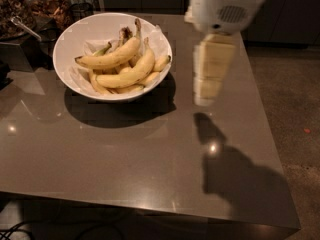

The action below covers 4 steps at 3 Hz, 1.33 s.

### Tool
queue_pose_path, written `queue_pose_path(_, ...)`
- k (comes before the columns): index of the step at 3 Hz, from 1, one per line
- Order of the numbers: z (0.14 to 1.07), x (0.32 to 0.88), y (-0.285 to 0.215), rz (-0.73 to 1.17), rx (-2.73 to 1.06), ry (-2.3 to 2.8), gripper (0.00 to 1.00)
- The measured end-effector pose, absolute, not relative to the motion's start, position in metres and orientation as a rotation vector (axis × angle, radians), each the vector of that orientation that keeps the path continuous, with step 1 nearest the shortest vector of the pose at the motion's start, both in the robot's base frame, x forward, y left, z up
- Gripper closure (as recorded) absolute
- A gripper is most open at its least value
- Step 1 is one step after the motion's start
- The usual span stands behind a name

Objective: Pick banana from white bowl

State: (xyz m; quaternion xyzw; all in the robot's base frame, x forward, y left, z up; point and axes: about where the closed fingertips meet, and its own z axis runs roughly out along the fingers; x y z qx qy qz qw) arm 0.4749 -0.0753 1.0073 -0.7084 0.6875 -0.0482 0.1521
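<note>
The white bowl [84, 31] stands at the back left of the grey table [125, 154] and holds several yellow bananas on crinkled white paper. The long, gently curved banana [111, 57] lies on top, its dark stem end toward the bowl's back. A second long banana [131, 72] lies just in front of it, with shorter ones beneath. My gripper [204, 100] hangs from the white arm housing [225, 6] to the right of the bowl, above the table, apart from the bowl and the bananas. It holds nothing that I can see.
Dark containers with food and a metal utensil [25, 28] stand at the back left, beside the bowl. The table's right edge [262, 119] runs close to the gripper, with the floor beyond. The gripper's shadow [225, 169] falls on the table front right.
</note>
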Motion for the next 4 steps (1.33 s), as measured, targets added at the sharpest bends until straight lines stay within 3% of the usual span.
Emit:
queue_pose_path(2,0.982,0.525,0.022,-0.007,-2.145,1.922,0.13)
queue_pose_path(4,0.961,0.555,0.063,0.062,-2.185,1.908,0.23)
